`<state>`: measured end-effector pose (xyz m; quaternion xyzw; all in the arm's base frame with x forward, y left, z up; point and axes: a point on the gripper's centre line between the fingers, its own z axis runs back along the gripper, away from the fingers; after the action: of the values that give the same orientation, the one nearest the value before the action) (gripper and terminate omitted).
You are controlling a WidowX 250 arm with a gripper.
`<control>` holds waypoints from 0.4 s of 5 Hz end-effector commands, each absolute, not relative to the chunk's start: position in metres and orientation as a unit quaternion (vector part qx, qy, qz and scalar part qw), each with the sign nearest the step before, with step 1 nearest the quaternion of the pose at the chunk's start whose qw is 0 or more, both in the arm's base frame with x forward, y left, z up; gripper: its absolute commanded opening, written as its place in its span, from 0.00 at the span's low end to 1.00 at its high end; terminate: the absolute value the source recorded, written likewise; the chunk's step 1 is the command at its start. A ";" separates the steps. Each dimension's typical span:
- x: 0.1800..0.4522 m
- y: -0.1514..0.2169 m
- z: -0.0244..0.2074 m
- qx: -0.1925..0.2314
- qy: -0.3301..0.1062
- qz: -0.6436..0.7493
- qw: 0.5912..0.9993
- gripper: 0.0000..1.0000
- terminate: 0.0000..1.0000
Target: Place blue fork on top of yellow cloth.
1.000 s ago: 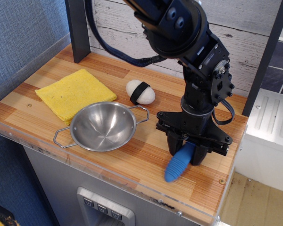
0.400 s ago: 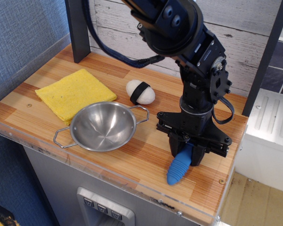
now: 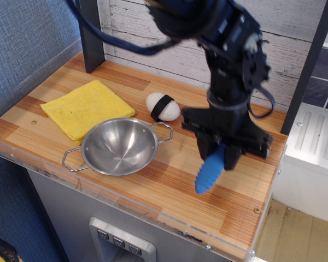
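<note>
My gripper (image 3: 218, 159) is shut on the blue fork (image 3: 209, 173) and holds it lifted above the right part of the wooden table. Only the ribbed blue handle shows, hanging down and to the left from between the fingers; the metal head is hidden by the gripper. The yellow cloth (image 3: 87, 109) lies flat at the left of the table, well away from the gripper, with nothing on it.
A steel bowl with wire handles (image 3: 119, 146) stands in front of the cloth, between it and the gripper. A white egg-shaped object with a black band (image 3: 163, 106) lies behind the bowl. A dark post (image 3: 90, 34) stands at the back left. The table's front edge (image 3: 153, 210) is close.
The gripper has risen with the blue fork, lifting the handle off the table. The arm is blurred from motion. The cloth, bowl and white object have not moved.
</note>
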<state>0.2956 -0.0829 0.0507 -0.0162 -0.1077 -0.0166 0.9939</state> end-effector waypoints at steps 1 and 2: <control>0.288 -0.047 0.102 -0.015 -0.156 -0.004 0.988 0.00 0.00; 0.286 -0.013 0.120 -0.012 -0.171 0.015 0.985 0.00 0.00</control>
<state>0.2840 -0.0131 0.1074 -0.0123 -0.1470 0.0211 0.9888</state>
